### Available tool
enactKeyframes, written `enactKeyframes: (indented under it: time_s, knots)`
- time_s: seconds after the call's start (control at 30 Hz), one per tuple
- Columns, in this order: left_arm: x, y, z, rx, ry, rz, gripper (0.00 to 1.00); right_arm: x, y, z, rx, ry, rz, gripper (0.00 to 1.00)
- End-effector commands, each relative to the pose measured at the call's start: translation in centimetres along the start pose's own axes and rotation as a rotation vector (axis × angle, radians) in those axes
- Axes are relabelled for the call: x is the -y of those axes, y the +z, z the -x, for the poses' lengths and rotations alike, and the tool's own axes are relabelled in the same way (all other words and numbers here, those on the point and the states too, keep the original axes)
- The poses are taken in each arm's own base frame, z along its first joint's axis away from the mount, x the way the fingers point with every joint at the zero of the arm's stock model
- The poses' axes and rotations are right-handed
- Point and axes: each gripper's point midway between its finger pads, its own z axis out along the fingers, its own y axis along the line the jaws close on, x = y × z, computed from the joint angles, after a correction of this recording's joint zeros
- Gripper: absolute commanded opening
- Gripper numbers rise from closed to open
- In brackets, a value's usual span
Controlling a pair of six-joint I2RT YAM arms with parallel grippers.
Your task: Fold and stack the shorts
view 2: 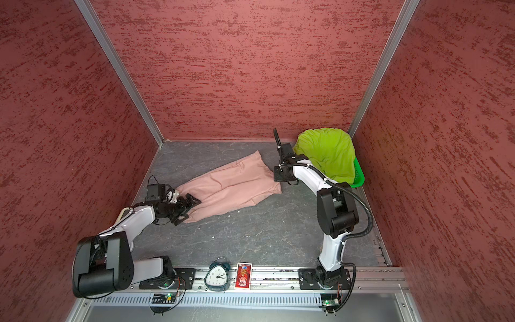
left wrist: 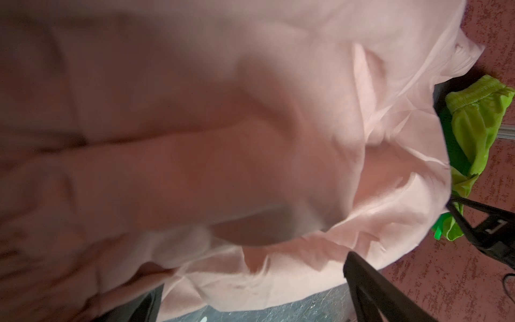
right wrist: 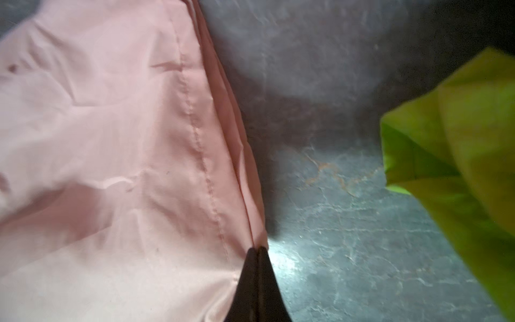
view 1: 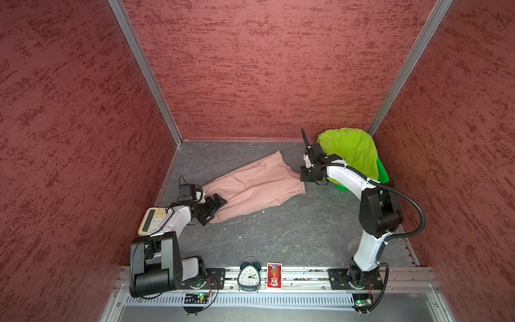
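**Hem of pink shorts (view 1: 256, 189) pinched; lime green shorts (view 1: 351, 150) heaped on basket (view 1: 382, 170)**

In both top views the pink shorts lay spread on the grey table (view 1: 278, 231), slanting between the two arms. The left gripper (view 1: 213, 210) stood spread wide over their near left end and hid that end. Whether it touched the cloth could not be told. The right gripper (view 1: 306, 178) sat at the far right hem, its fingertips hidden beneath its own wrist. The lime green shorts covered the basket in the far right corner, leaving only strips of rim showing. The left arm partly covered a calculator (view 1: 152, 221), and its keys were too small to read. The alarm clock (view 1: 249, 276) showed dial numerals. The print on the red box (view 1: 274, 276) was illegible.

From the left wrist, blurred pink cloth filled most of the frame. One black finger (left wrist: 376, 292) was cut off at the edge.

From the right wrist, the black fingertips (right wrist: 252, 267) were pressed together on the stitched hem corner of the pink shorts. The green pair was cut off at the frame edge.
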Motion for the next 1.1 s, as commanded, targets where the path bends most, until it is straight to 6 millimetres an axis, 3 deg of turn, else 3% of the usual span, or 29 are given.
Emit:
enactKeyframes:
  time_s: [0.0,0.03,0.17,0.23,0.4,0.5,0.6,0.73,0.87,1.07]
  knots:
    - [-1.4,0.4,-0.5,-0.005,-0.008,0.040,0.99,3.0,-1.3,1.7,0.084,0.022,-0.087,0.32]
    - [-1.1,0.4,-0.5,-0.006,-0.002,0.031,0.99,3.2,-1.5,1.7,0.082,0.018,-0.101,0.48]
    - [0.5,0.1,-0.5,-0.006,0.029,-0.017,0.99,3.2,-3.0,2.2,0.107,-0.001,-0.107,0.54]
    - [2.1,-0.7,-0.2,0.007,0.057,-0.055,0.99,1.5,-4.1,2.6,0.147,-0.021,-0.037,0.54]
    - [6.1,-3.8,0.9,0.098,0.151,-0.120,1.00,-7.1,-4.8,2.4,0.209,-0.133,0.175,0.52]
    - [7.4,-5.0,1.6,0.158,0.198,-0.148,0.99,-12.4,-3.5,1.3,0.204,-0.147,0.326,0.49]
    - [7.6,-4.8,2.4,0.184,0.217,-0.151,0.99,-15.3,-1.5,-0.2,0.171,-0.146,0.383,0.44]
    - [6.5,-3.6,3.7,0.207,0.218,-0.099,0.99,-15.4,1.5,-2.7,0.101,-0.114,0.377,0.39]
    - [5.6,-2.4,4.6,0.199,0.221,-0.059,0.99,-12.1,3.7,-5.7,0.057,-0.041,0.286,0.33]
    - [7.0,-1.4,5.2,0.191,0.255,-0.119,0.99,-7.2,5.4,-10.8,-0.027,0.082,0.202,0.30]
